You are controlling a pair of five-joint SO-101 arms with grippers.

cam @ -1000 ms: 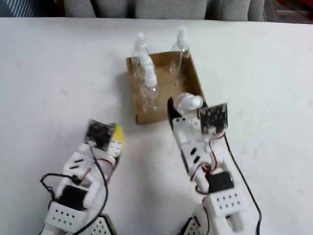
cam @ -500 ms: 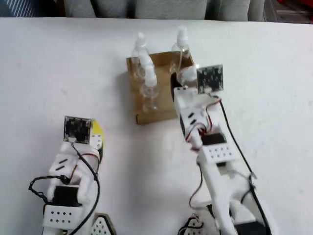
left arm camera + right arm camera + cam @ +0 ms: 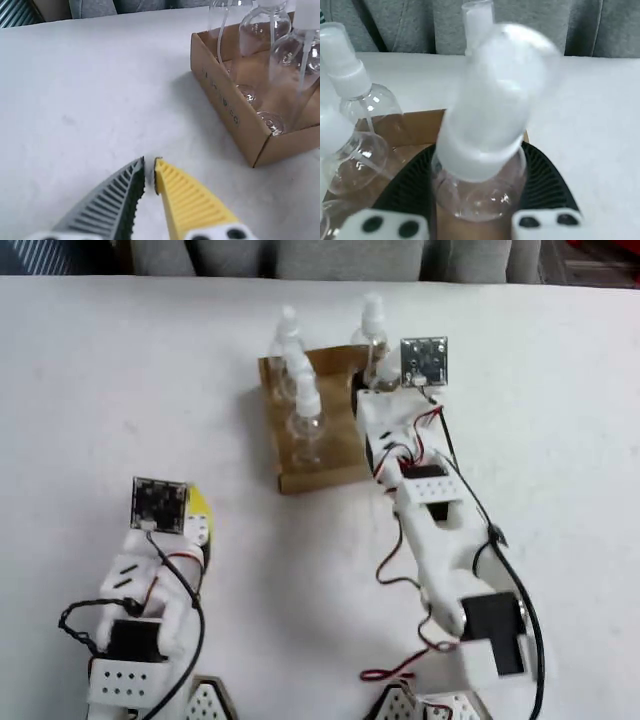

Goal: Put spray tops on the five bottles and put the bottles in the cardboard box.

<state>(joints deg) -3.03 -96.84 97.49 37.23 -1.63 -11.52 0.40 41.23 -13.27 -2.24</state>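
Your left arm (image 3: 150, 585) and right arm (image 3: 440, 530) are white, with black servos (image 3: 495, 618) and red-black cables (image 3: 385, 565). The left gripper (image 3: 149, 167) has ribbed fingers (image 3: 185, 205), one yellow and one grey.

1. The clear plastic bottle (image 3: 477, 192) in the right hand (image 3: 480, 170) is glossy and smooth; its white plastic spray top (image 3: 492, 100) looks matt.
2. The brown cardboard box (image 3: 222, 102) is matt paperboard.
3. The white table (image 3: 85, 85) is matt and faintly grained.
4. The left hand (image 3: 150, 167) has ribbed grey and yellow plastic fingers (image 3: 185, 200).
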